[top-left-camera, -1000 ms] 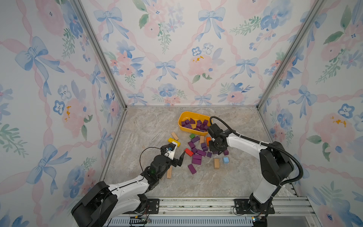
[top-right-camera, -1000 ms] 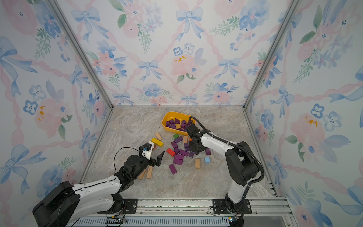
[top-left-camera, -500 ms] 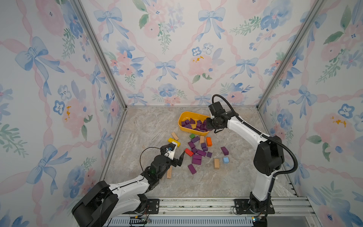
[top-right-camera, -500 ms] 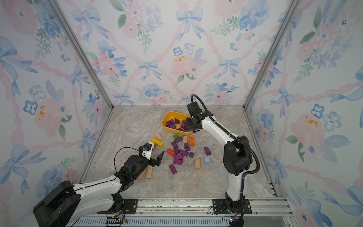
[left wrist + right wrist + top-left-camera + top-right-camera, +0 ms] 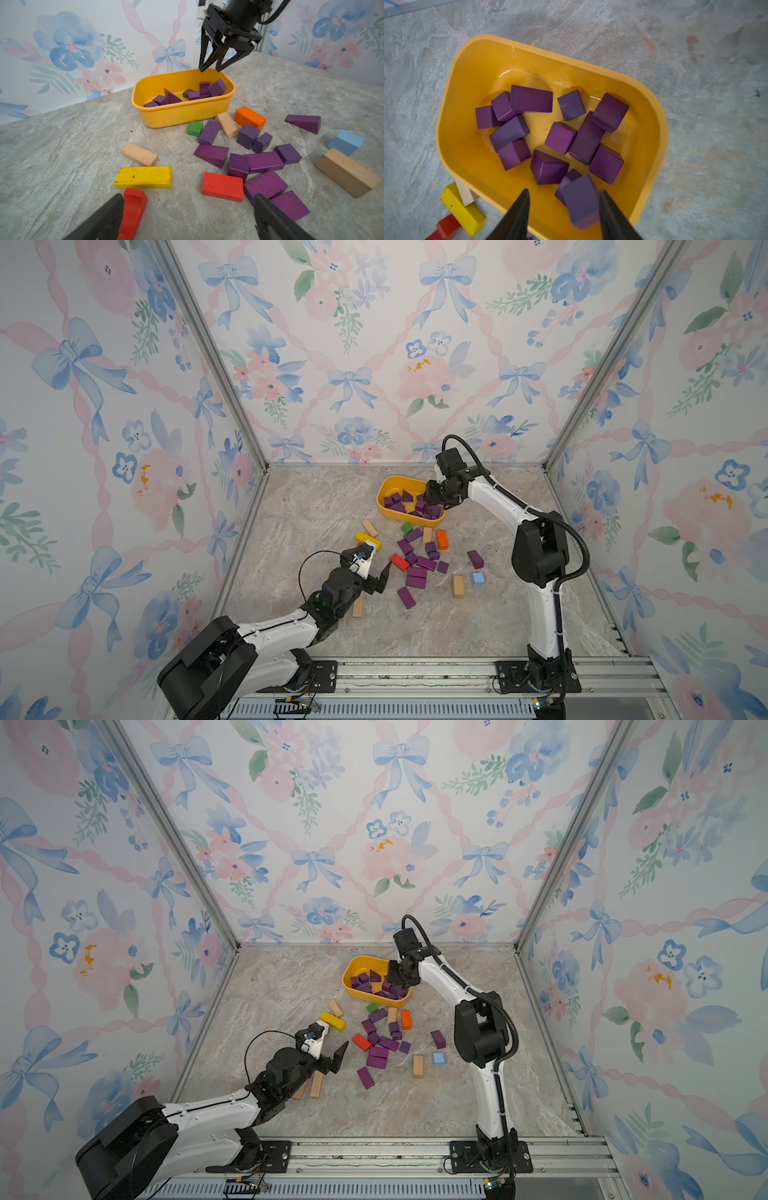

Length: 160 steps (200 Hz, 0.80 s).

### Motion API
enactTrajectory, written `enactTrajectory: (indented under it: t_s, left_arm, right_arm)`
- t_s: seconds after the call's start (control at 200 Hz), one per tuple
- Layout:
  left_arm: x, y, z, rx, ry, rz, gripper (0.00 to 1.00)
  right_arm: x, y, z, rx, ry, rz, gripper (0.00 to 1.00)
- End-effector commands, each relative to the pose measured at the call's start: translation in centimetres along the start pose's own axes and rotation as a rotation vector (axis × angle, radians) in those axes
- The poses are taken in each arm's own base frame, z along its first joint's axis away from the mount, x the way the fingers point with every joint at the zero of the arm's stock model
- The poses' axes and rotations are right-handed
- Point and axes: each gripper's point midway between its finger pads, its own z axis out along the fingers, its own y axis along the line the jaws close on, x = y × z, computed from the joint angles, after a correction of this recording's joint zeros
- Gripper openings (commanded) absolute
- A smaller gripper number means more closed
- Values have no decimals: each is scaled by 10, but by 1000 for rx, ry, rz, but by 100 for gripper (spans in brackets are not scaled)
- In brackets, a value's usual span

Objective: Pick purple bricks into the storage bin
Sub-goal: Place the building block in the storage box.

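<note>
Right gripper [image 5: 210,70]: jaws partly spread, tips pointing down over one end of the storage bin [image 5: 182,114]; nothing is clamped between them.
Below right gripper: one tilted purple brick [image 5: 580,203], blurred in the right wrist view, sits inside the bin just under the fingertips; the left wrist view shows it clear of both fingers.
Left gripper [image 5: 188,199]: jaws spread wide and empty, low over the table [image 5: 62,145], with a red arch block [image 5: 133,207] beside one finger.
Bin contents: about a dozen purple bricks [image 5: 531,98], cubes, bars and a wedge, some leaning on each other.
Bin position: far half of the table, near the back wall, in both top views.
Loose purple bricks: about ten [image 5: 264,162] clustered on the table between the bin and the left gripper.
Other blocks: a red block [image 5: 222,187], yellow bar [image 5: 143,176], green cube [image 5: 194,128], orange block [image 5: 249,117], light blue block [image 5: 346,141] and tan bars [image 5: 139,153], all lying on the table.
</note>
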Motion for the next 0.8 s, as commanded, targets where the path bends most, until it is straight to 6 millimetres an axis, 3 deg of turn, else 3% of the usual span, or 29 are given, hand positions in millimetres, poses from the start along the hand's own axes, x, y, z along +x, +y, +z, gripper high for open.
enactTrajectory:
  t_s: [0.0, 0.2, 0.38, 0.56, 0.795]
  left_arm:
    - [-2, -1, 2, 0, -6, 6, 98]
    - [1, -5, 4, 18, 7, 6, 98]
    - [1, -19, 4, 97, 11, -3, 98]
    - [-8, -33, -1, 163, 32, -74, 98]
    - [-12, -28, -12, 126, 68, -293, 98]
  right_arm:
    - [-8, 3, -1, -32, -16, 4, 64]
    - [-5, -7, -26, 7, -55, -36, 65]
    - [5, -19, -68, 38, -127, -55, 65]
    - [34, -32, -112, 81, -168, -93, 69]
    - [74, -57, -156, 153, -177, -111, 76]
